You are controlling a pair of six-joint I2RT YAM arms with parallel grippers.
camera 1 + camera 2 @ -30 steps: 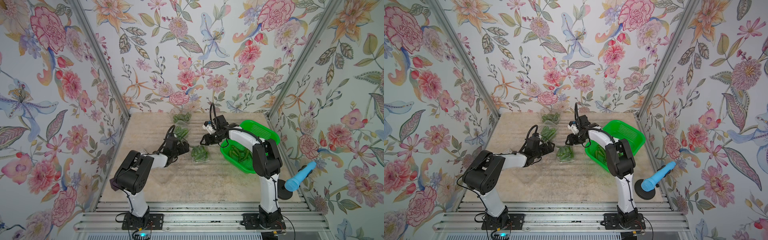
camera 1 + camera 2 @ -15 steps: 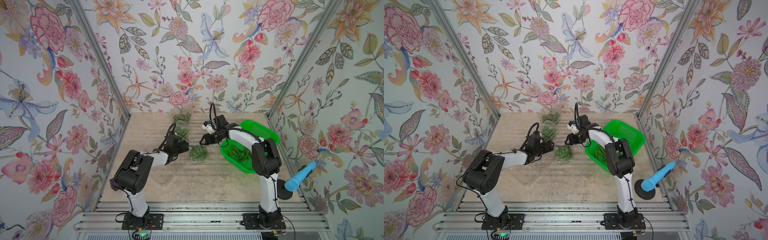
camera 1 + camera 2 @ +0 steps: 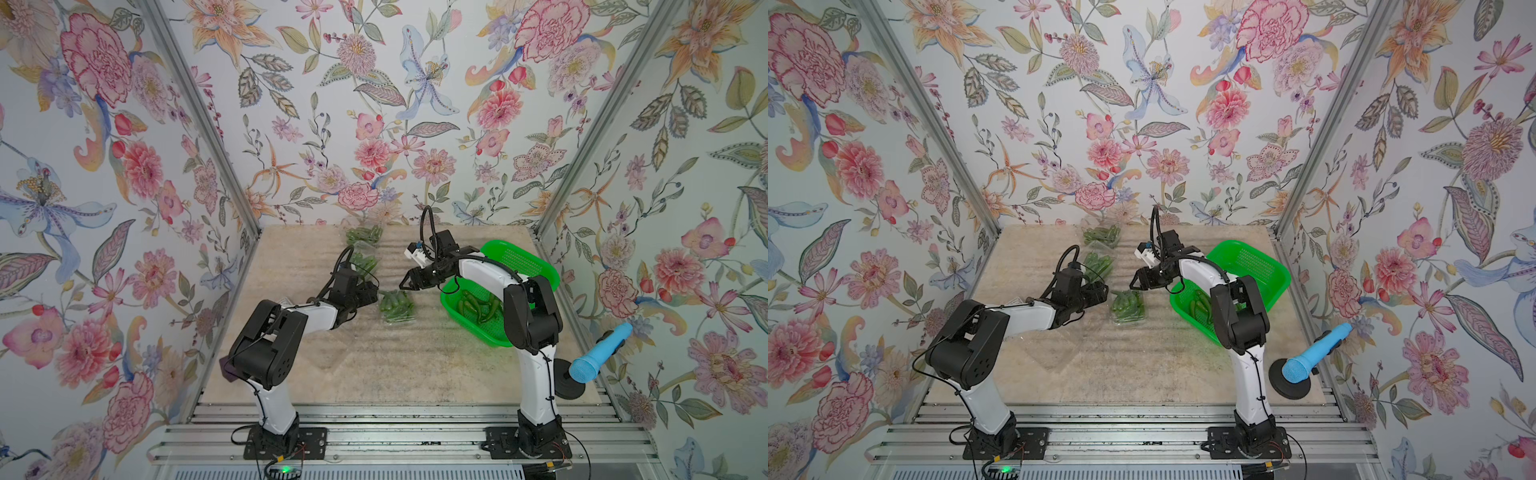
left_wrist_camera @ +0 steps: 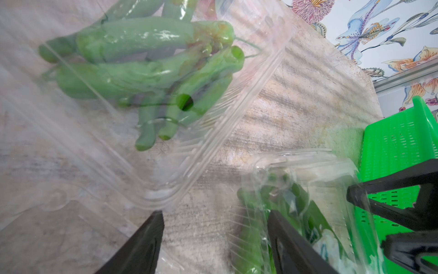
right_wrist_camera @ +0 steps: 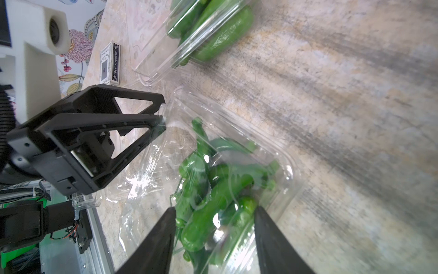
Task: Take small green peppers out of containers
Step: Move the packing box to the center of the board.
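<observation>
— Moved since a second ago? Only slightly: the middle punnet has slid a touch toward the left gripper. The right gripper sits about where it was.
— How do the left jaws stand?
— Apart, with the tips right at the edge of that punnet's clear lid flap. I can't tell whether any plastic is caught between them.
— And the right?
— Spread too, poised over the same punnet. Its peppers show between the fingers, and nothing looks pinched.
— Any other peppers?
— A second punnet of them lies just ahead of the left gripper. A few loose ones lie in the green basket, back behind the right gripper under its forearm.
</observation>
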